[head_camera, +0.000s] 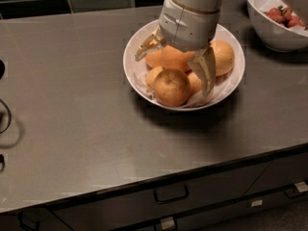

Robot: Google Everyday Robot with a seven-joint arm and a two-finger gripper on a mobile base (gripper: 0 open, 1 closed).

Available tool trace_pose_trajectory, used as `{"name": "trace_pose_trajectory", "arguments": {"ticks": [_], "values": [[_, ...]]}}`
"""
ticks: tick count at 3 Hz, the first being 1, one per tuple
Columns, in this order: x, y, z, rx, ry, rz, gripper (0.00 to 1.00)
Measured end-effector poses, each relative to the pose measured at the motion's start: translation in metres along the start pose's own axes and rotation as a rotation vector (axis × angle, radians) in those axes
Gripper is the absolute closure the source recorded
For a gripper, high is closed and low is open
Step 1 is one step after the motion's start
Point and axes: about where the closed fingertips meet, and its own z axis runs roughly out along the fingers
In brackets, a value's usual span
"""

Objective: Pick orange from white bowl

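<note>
The white bowl (pixel 230 86) stands on the dark counter and holds several oranges on crumpled white paper. The orange (pixel 172 86) with a puckered stem dimple lies at the bowl's front, free of the fingers. My gripper (pixel 172 75) hangs over the bowl's middle, just above and behind that orange. Its fingers are spread wide: one fingertip (pixel 139 55) is at the bowl's left rim, the other (pixel 208 85) at the front right. A smoother orange (pixel 174 57) lies right under the palm between them, and I cannot tell whether it is touched. Another orange (pixel 223 57) sits at the right.
A deeper white bowl (pixel 274 35) with red strawberries stands at the back right, close to the arm. A dark tiled wall runs along the back. Stove parts show at the left edge (pixel 4 117). Drawers with handles (pixel 171 194) are below the counter's front edge.
</note>
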Motion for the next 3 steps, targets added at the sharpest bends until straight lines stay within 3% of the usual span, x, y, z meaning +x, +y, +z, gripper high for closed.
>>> {"name": "trace_pose_trajectory", "arguments": {"ticks": [3], "values": [[0.0045,-0.0076,0.0172,-0.002,-0.032,-0.027,0.22]]}}
